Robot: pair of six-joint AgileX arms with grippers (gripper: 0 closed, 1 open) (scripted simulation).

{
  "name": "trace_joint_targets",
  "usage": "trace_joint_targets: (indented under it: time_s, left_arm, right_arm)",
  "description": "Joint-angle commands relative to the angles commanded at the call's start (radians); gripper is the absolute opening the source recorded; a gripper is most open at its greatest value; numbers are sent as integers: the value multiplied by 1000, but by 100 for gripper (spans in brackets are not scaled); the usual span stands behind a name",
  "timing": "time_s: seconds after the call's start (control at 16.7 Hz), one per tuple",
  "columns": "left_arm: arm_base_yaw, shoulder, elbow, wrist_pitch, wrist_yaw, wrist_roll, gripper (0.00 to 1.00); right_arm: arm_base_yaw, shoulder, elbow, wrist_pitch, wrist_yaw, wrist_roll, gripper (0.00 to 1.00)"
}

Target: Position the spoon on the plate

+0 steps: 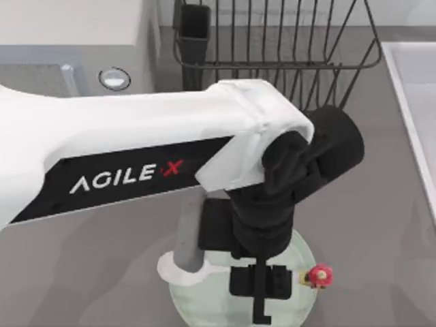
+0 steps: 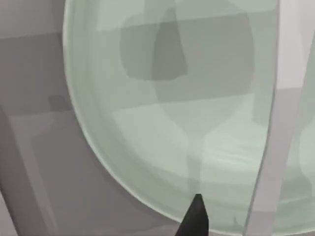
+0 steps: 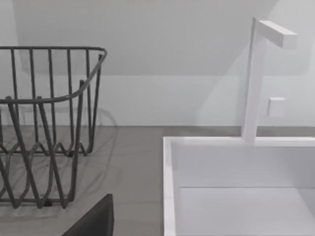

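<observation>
The pale green plate [image 1: 303,248] lies at the table's front edge, mostly covered by my left arm. My left gripper [image 1: 261,283] hangs over the plate's middle, shut on the spoon's thin white handle. The spoon [image 1: 182,269] lies crosswise: its white bowl sticks out past the plate's left rim and its pink-red knob [image 1: 318,275] sits at the right rim. In the left wrist view the handle [image 2: 263,157] runs above the plate [image 2: 147,123] and throws a spoon-shaped shadow on it; one dark fingertip [image 2: 196,219] shows. My right gripper [image 3: 93,221] is parked away from the plate.
A dark wire dish rack [image 1: 272,41] stands behind the plate, also seen in the right wrist view [image 3: 44,123]. A white sink [image 1: 415,102] with a faucet [image 3: 256,78] borders the table's right side. A white appliance [image 1: 68,34] fills the back left corner.
</observation>
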Motion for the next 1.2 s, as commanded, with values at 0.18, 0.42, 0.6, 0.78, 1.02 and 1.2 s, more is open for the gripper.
trace_joint_targets:
  time_s: [0.18,0.42,0.6,0.78,1.02,1.2]
  left_arm:
    - [29,42,-7,48,-17,-19,0]
    - [63,105,-32,101,-36,-32,0]
    - [73,135,-57,119,-39,-34,0]
    - [73,135,-57,119,-39,-34,0]
    - [73,135,-57,119,-39,-34,23]
    - [73,135,-57,119,-39,-34,45]
  right_arm:
    - [0,0,0,0,0,0,100]
    - [0,0,0,0,0,0,100]
    - [0,0,0,0,0,0,100]
    - [0,0,0,0,0,0,100]
    - [0,0,0,0,0,0,100]
    - [0,0,0,0,0,0,100]
